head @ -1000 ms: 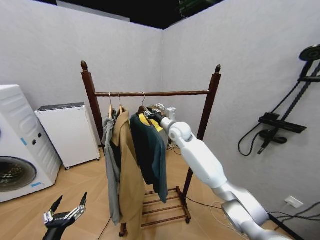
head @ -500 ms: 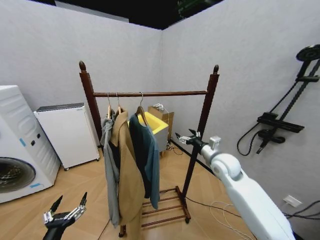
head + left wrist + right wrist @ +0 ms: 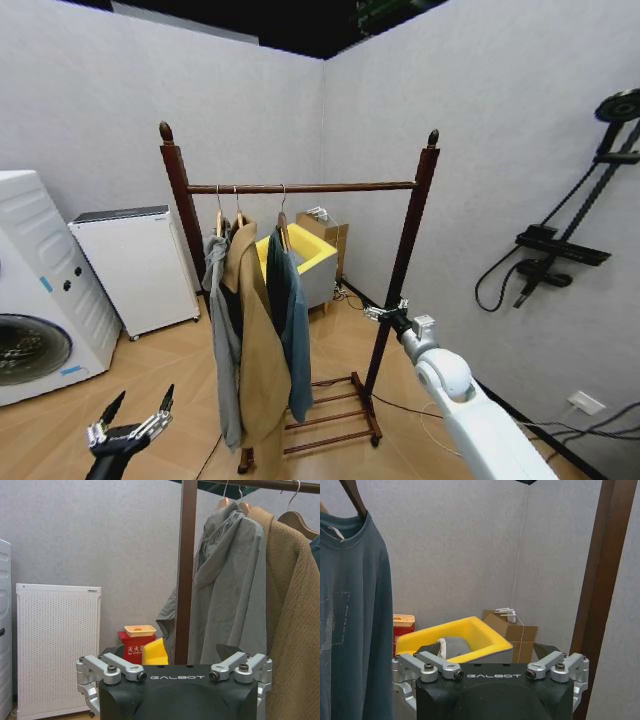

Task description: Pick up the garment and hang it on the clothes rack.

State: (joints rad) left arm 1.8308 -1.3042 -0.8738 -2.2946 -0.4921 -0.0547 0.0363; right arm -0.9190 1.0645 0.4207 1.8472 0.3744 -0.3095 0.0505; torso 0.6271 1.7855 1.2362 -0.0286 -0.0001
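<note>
The garment hangs on a wooden hanger from the horizontal bar of the clothes rack, the rightmost of three items, touching the tan long coat beside it; the grey hooded garment hangs beyond that coat, nearest the left post. The garment is seen edge-on in the head view, so its front is not visible there; in the right wrist view its upper body and neckline are visible, cut off by the frame edge. The right gripper is held out just beside the rack's right post, apart from the garment and holding nothing; its fingers stand apart in the wrist view, with their dark tips showing above the wrist housing. Past this gripper stand a yellow-and-grey armchair and an open cardboard box; what lies on the armchair is hard to make out. The left gripper rests low at the robot's left, well apart from the rack, fingers spread and empty. In the left wrist view the rack's left post stands straight ahead of it, with the grey hooded garment just beyond, and a red container partly hidden behind the housing.
</note>
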